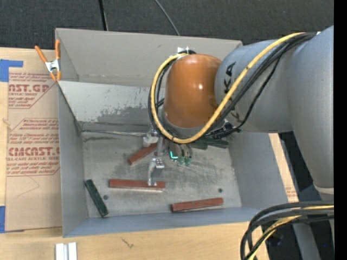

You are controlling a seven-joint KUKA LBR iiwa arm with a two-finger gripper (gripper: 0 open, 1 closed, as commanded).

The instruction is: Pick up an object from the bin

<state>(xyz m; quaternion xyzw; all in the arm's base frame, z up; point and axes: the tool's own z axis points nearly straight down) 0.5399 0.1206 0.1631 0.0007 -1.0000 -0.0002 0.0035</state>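
My gripper (156, 169) hangs low in the middle of the bin, under the arm's orange cover. Its metal tip stands just above the right end of a flat reddish-brown stick (135, 184) that lies level on the bin floor. A second reddish-brown stick (141, 155) lies tilted just left of the gripper, its upper end close to the gripper's body. Whether the gripper touches either stick I cannot tell.
A third reddish-brown stick (197, 205) lies near the front wall at the right. A dark green stick (96, 197) lies slanted in the front left corner. Something dark green (218, 141) shows under the arm at the right. The arm covers the bin's back right.
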